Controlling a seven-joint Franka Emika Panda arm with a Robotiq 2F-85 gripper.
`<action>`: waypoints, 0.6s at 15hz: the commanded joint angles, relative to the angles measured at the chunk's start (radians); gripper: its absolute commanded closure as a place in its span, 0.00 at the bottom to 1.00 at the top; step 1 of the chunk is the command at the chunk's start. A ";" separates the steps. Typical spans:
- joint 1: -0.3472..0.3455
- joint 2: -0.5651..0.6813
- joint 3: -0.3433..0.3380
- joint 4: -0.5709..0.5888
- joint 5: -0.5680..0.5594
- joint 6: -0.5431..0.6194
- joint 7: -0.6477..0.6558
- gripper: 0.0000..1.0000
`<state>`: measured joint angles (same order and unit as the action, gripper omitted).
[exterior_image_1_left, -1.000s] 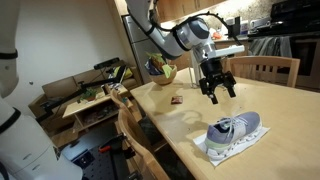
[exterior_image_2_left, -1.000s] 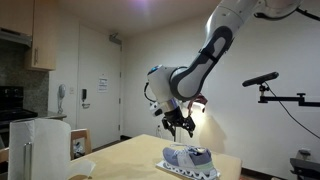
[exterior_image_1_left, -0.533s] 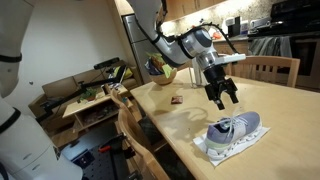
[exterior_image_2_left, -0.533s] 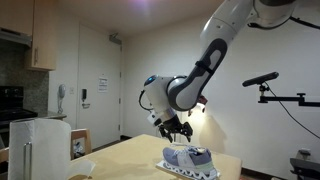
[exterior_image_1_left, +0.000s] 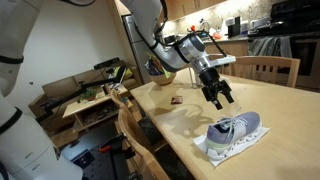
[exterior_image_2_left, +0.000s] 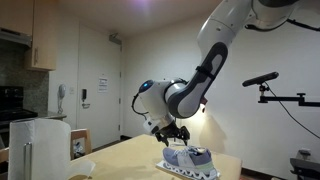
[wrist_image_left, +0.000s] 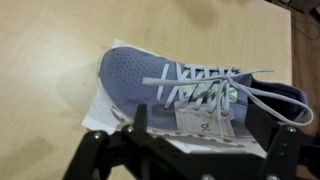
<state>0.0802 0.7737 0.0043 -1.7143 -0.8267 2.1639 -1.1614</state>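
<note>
We find a wooden table (exterior_image_1_left: 290, 110) in an exterior view. It carries a bowl (exterior_image_1_left: 160, 70) at its far end, with a small dark item (exterior_image_1_left: 176, 100) lying near that bowl. A far chair (exterior_image_1_left: 268, 66) and a near chair (exterior_image_1_left: 132, 125) stand at the table's edges. Cluttered shelving (exterior_image_1_left: 95, 95) sits beside them. In an exterior view, we note a white door (exterior_image_2_left: 100, 90) and a boom stand (exterior_image_2_left: 265, 80).

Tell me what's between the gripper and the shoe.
Nothing. In an exterior view the open gripper hangs over the shoe; the wrist view shows the shoe unobstructed.
</note>
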 joint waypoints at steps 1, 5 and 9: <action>0.023 -0.021 -0.004 -0.030 -0.064 0.022 0.115 0.00; 0.020 -0.026 0.008 -0.061 -0.084 -0.008 0.160 0.00; 0.018 -0.038 0.009 -0.115 -0.101 -0.024 0.158 0.00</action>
<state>0.1014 0.7729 0.0069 -1.7710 -0.8921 2.1618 -1.0344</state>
